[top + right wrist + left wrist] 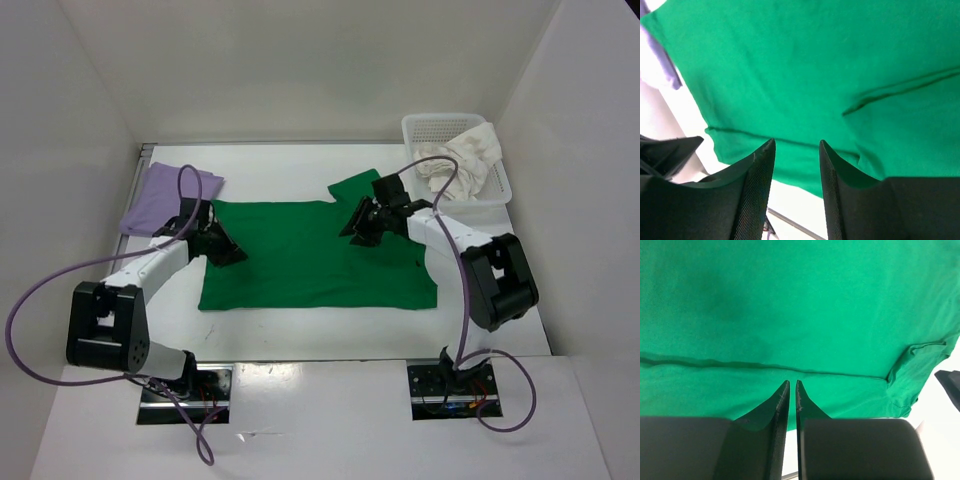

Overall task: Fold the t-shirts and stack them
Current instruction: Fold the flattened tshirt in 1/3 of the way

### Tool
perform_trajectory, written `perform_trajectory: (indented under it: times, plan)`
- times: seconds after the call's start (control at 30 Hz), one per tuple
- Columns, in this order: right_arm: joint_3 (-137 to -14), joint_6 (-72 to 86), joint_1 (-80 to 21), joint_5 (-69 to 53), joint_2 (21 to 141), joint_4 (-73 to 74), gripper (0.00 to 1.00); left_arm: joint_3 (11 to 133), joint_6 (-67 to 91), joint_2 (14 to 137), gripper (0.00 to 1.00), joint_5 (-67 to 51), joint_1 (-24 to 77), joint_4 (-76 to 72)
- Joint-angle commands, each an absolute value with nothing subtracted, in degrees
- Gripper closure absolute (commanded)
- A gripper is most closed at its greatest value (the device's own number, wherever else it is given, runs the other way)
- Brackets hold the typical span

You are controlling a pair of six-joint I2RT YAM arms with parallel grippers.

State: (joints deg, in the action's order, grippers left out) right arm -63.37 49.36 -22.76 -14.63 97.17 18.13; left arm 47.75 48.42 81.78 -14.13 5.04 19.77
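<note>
Surveying from the near edge outward: the green t-shirt (310,262) lies spread flat on the table (320,335), centred between the two arms. Its long axis runs left to right and its near hem runs parallel to the table's front edge. A sleeve projects at its far right corner.

Left gripper (792,383): stationed at the shirt's left short edge, with the cloth extending away to its right. The jaws are all but closed, with only a thin slit between them, and the tips are a little above the fabric beside a fold line. Whether a layer is nipped between them cannot be determined.

Right gripper (797,142): over the middle-right part of the shirt, near the sleeve, with the cloth extending away to its left. The jaws are parted and released, holding nothing.

Assessment: the left arm is nearer its own end than the right arm is. A fold across the long axis would depend on both ends being gripped, and the right hand has not yet closed on cloth.

Further back: the lavender t-shirt (168,195) lies folded at the far left, just beside the green one. The white t-shirt (465,160) sits crumpled in the basket (430,122) at the far right corner, unfolded
</note>
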Motion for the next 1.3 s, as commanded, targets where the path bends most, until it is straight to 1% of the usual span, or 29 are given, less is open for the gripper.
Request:
perform_trajectory:
  times: [0.0, 0.07, 0.1, 0.13, 0.2, 0.3, 0.5, 0.63, 0.77, 0.8, 0.93, 1.07, 1.1, 1.13, 1.17, 1.2, 1.23, 1.27]
  plan:
    - [-62.2, 47.8, -23.6, -12.1, 90.1, 18.9, 0.55, 48.8, 48.4, 78.4, 0.85, -13.1, 5.9, 20.7]
    - [-56.1, 47.8, -23.6, -12.1, 86.2, 18.9, 0.71, 47.9, 47.9, 78.4, 0.85, -13.1, 7.3, 21.4]
    - [-54.2, 48.4, -23.6, -12.8, 85.4, 18.9, 0.85, 47.3, 47.9, 78.4, 0.85, -13.1, 8.9, 21.4]
    - [-51.1, 49.0, -24.3, -13.4, 84.8, 18.9, 0.92, 46.6, 47.9, 78.4, 0.85, -13.1, 9.9, 21.4]
    - [-49.1, 49.6, -26.8, -13.4, 84.8, 18.9, 0.99, 45.3, 49.0, 79.6, 0.85, -13.1, 11.9, 21.4]
    - [-47.8, 50.1, -30.0, -12.8, 86.8, 18.4, 0.99, 45.3, 49.0, 81.5, 0.85, -12.6, 14.6, 21.4]
    - [-47.3, 50.1, -32.1, -10.6, 90.9, 17.8, 0.99, 45.3, 48.5, 85.2, 0.85, -9.4, 17.9, 22.5]
    - [-45.1, 50.1, -33.8, -10.0, 91.6, 17.8, 0.99, 41.8, 48.0, 86.4, 0.85, -8.9, 18.5, 24.4]
    - [-41.9, 50.7, -37.2, -11.4, 91.6, 17.8, 0.99, 37.0, 47.5, 87.7, 0.85, -12.0, 18.5, 25.8]
    - [-41.4, 50.7, -37.9, -11.4, 91.0, 19.0, 0.99, 36.3, 47.5, 88.2, 0.85, -15.2, 19.2, 25.8]
    - [-39.2, 51.3, -39.9, -13.0, 87.0, 21.3, 0.99, 36.1, 47.5, 88.9, 0.85, -17.9, 19.2, 27.9]
    - [-40.4, 51.3, -39.9, -12.5, 83.0, 24.6, 0.99, 37.9, 47.5, 83.9, 0.85, -20.2, 19.2, 34.3]
    - [-41.1, 51.3, -39.9, -12.5, 82.4, 25.3, 0.97, 38.5, 46.9, 82.5, 0.85, -20.2, 17.9, 35.5]
    - [-42.1, 51.3, -39.9, -11.8, 82.4, 27.0, 0.97, 39.5, 46.8, 79.9, 0.82, -20.2, 17.0, 37.7]
    - [-43.1, 51.3, -39.9, -11.8, 81.7, 27.7, 0.95, 40.9, 46.2, 78.7, 0.80, -19.0, 15.9, 38.6]
    - [-45.5, 50.6, -39.9, -10.3, 81.0, 28.3, 0.89, 45.3, 45.5, 77.8, 0.78, -18.0, 13.5, 39.3]
    - [-46.8, 50.0, -39.9, -10.3, 81.0, 28.8, 0.86, 47.7, 45.5, 77.1, 0.75, -17.0, 12.6, 38.8]
    - [-49.1, 50.0, -38.6, -10.3, 80.5, 28.8, 0.84, 50.1, 45.5, 77.1, 0.68, -15.2, 11.8, 37.6]
